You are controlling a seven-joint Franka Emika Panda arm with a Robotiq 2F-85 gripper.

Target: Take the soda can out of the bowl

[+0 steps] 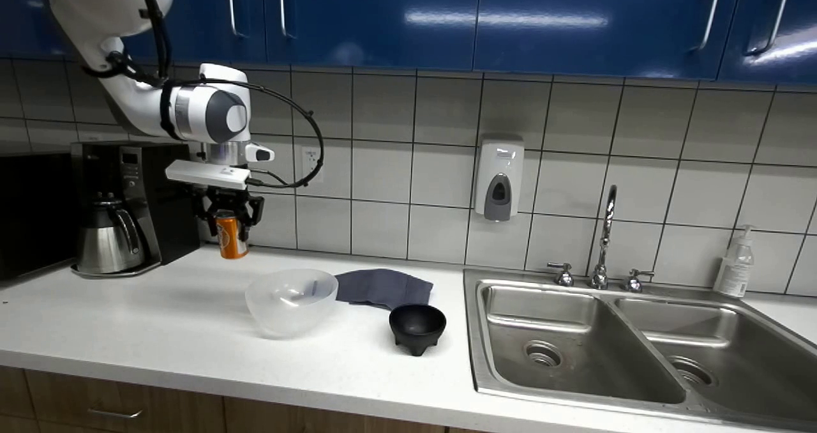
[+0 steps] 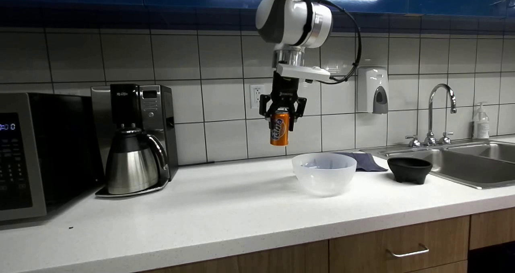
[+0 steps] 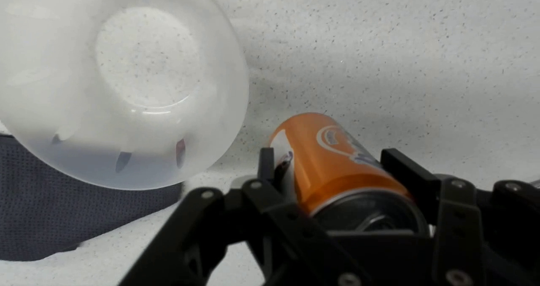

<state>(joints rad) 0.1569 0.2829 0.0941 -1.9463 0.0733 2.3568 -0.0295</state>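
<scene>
The orange soda can point(image 1: 232, 240) point(image 2: 279, 134) point(image 3: 325, 151) is held in the air above the counter in both exterior views. My gripper point(image 1: 228, 227) point(image 2: 283, 124) is shut on it, with one finger on each side of its upper part. In the wrist view my gripper point(image 3: 327, 161) holds the can with its dark silvery top toward the camera. The can looks tilted there. The translucent bowl point(image 1: 284, 311) point(image 2: 324, 182) point(image 3: 230, 92) stands upright on the counter with nothing in it. The can is outside the bowl, beside it and higher than its rim.
A dark cloth point(image 1: 383, 287) point(image 2: 364, 161) point(image 3: 84, 218) lies behind the bowl. A small black bowl point(image 1: 417, 331) point(image 2: 409, 170) stands near the sink point(image 1: 473, 331). A coffee maker point(image 2: 167, 116) with a steel pot point(image 2: 132, 166) and a microwave point(image 2: 38, 152) stand at the opposite end.
</scene>
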